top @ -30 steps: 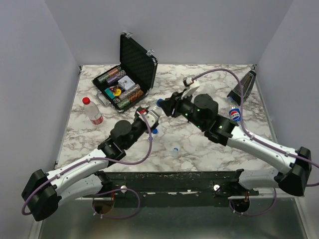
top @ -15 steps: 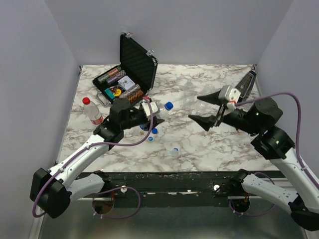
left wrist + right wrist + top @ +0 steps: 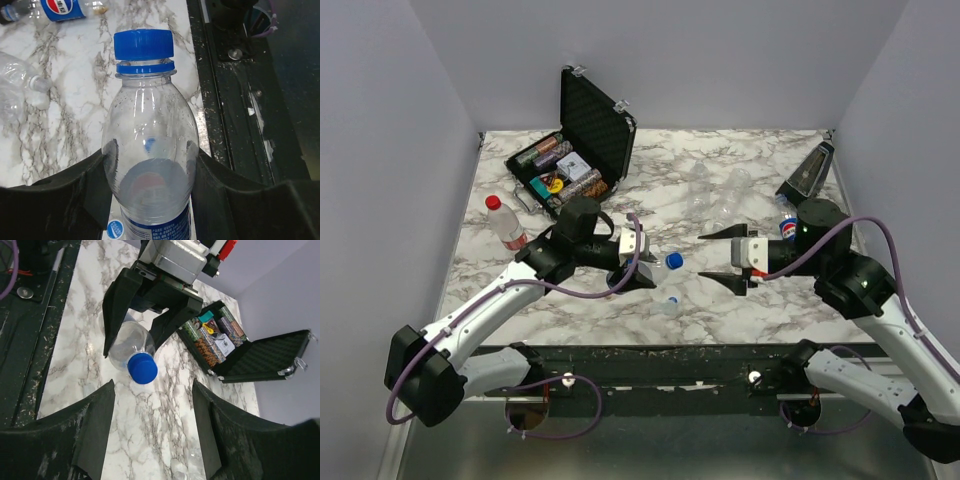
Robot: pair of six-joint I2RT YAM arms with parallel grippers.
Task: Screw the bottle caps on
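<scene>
1. We take the open black case (image 3: 592,125) at the far left of the marble tabletop (image 3: 760,315) as our landmark. Its tray holds rows of poker chips (image 3: 560,172).
2. The left arm (image 3: 505,303) reaches to a spot just in front of the case, on the side toward the arm bases. There the left jaws are clamped around the body of the blue-label bottle (image 3: 150,150).
3. That bottle is clear, and a blue cap (image 3: 144,44) sits on its neck above a blue ring. The capped end points away from the case, toward the right arm (image 3: 860,288).
4. The right jaws stand wide apart, farther from the case than the bottle, and face the blue cap without touching it. In the right wrist view we see the cap between the two fingers (image 3: 95,435) but beyond their tips.
5. A red-label bottle (image 3: 506,226) with a red cap (image 3: 493,202) stands upright just left of the case's front.
6. A small clear bottle with a blue cap (image 3: 669,300) is on the tabletop in front of the case, nearer the bases than the held bottle.
7. In the left wrist view, a loose blue cap (image 3: 116,229) lies on the tabletop under the held bottle.
8. To the right of the case lie crumpled clear bottles (image 3: 715,190). A Pepsi bottle (image 3: 790,230) lies well beyond them.
</scene>
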